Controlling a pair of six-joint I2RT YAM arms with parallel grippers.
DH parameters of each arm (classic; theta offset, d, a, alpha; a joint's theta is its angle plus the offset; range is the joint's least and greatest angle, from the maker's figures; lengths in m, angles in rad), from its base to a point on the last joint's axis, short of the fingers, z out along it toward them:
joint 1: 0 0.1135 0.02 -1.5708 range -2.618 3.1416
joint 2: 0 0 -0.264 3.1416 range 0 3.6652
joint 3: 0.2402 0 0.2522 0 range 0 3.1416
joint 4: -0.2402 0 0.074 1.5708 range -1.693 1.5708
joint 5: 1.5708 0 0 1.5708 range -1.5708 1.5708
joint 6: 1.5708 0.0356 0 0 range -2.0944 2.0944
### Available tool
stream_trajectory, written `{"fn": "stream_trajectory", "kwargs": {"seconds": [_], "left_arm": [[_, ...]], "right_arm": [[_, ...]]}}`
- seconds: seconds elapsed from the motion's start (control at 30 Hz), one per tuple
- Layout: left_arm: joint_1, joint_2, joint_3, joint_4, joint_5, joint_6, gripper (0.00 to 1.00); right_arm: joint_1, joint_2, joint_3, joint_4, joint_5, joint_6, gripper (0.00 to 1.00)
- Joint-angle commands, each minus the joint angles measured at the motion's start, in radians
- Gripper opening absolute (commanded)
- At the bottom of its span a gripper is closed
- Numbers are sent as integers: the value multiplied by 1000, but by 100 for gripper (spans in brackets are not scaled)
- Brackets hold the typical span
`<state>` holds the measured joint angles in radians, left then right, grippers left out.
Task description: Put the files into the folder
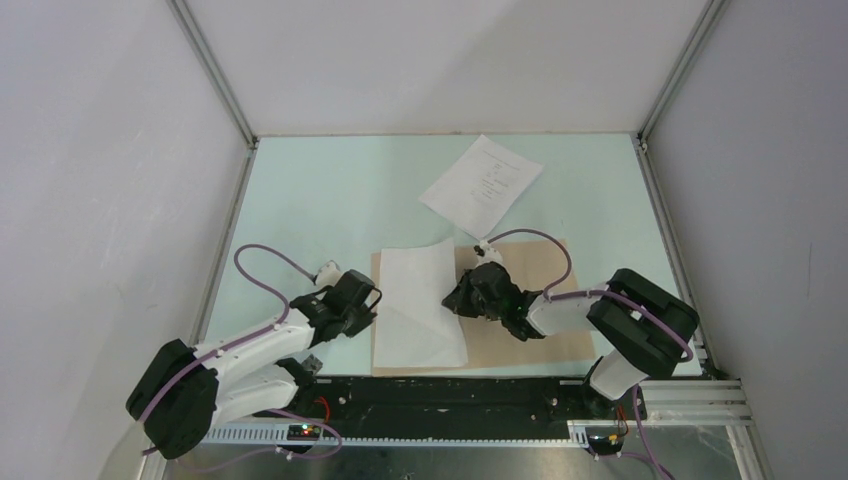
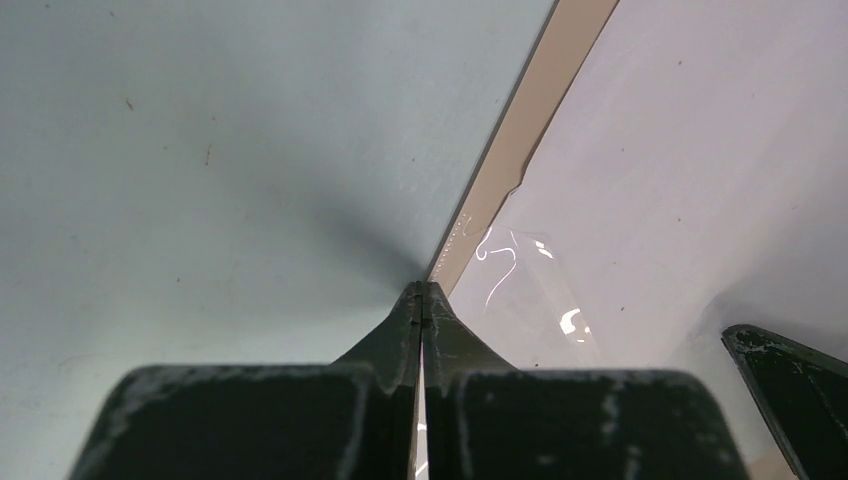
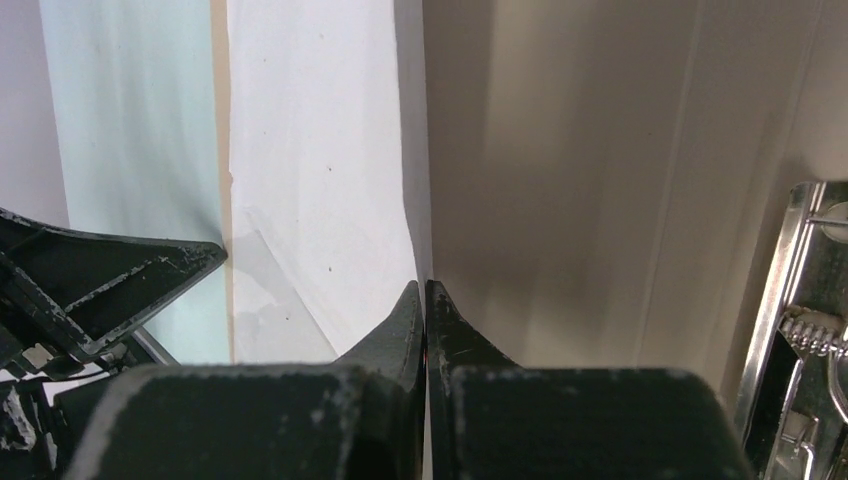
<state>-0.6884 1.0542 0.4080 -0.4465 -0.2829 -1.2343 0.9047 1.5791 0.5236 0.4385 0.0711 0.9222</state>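
The tan-brown folder [image 1: 535, 345] lies open near the table's front edge. The blank sheet [image 1: 415, 300] lies on its left half, its right side lifted. The printed sheet [image 1: 482, 185] lies on the table behind the folder, apart from it. My left gripper [image 1: 372, 298] is shut at the folder's left edge [image 2: 520, 140], with a thin sliver of it between the jaws [image 2: 422, 290]. My right gripper [image 1: 452, 300] is shut on the blank sheet's right edge [image 3: 320, 150], tips [image 3: 423, 288] over the folder's inside [image 3: 560, 180]. The metal clip [image 3: 810, 300] is at the spine.
Pale green tabletop [image 1: 330, 190] with white walls on three sides and metal frame rails. A black rail [image 1: 450, 395] runs along the front edge between the arm bases. A glossy clear film [image 2: 530, 290] shows over the sheet near my left fingertips.
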Motion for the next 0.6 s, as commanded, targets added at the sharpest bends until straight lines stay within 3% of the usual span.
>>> {"fn": "stream_trajectory", "kwargs": {"seconds": [0.0,0.57], "left_arm": [[-15,35,-18,-73,6,-12,0],[-16,79,18,-73,-3,21,0]], "right_arm": [[-22,-4,-4,42,-56,-98,0],[-81,-46,8,-34,-147,-219,0]]}}
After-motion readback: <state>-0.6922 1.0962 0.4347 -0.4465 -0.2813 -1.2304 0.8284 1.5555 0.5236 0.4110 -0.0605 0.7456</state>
